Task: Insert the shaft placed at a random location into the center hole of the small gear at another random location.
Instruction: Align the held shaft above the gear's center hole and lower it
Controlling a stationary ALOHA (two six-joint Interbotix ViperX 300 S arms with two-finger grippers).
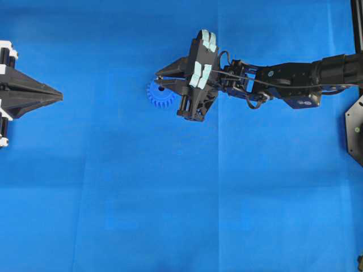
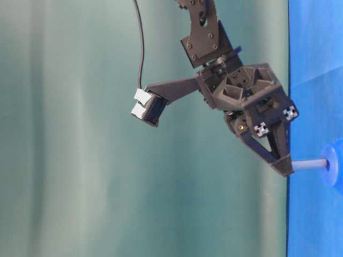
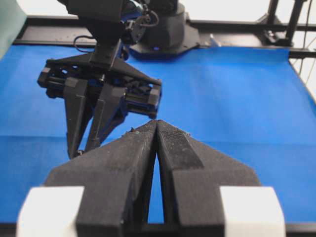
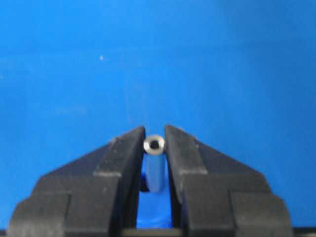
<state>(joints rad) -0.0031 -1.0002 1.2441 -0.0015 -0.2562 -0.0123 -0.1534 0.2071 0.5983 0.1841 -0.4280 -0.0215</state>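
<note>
Blue cloth tabletop (image 1: 170,215) fills the overhead view, w/ a teal backdrop (image 2: 80,160) behind it in the table-level view. We see the right black two-finger gripper (image 4: 154,148) clamped on the thin silvery-grey metal shaft (image 4: 154,145), jaws pinched against both sides of it, shiny bored end facing the wrist cam. Table-level view is turned sideways: the pin (image 2: 310,165) runs straight out from the fingertips to the small bright blue plastic toothed gear (image 2: 333,166), i.e. long axis perpendicular to the cloth, gear flat on it. Its far end meets the gear's raised hub; it's not yet seated in the dark center hole, hole itself is visible just beside the shaft. From overhead the gear (image 1: 161,94) lies just beyond and under the right fingertips, left of the wrist. Left black gripper (image 1: 48,94) is shut, empty, parked well apart at the left edge, so the right arm is nearer by far. We judge next move = line the pin up with the hole, then push along the pin axis, keep it plumb; any tilt could jam it.
</note>
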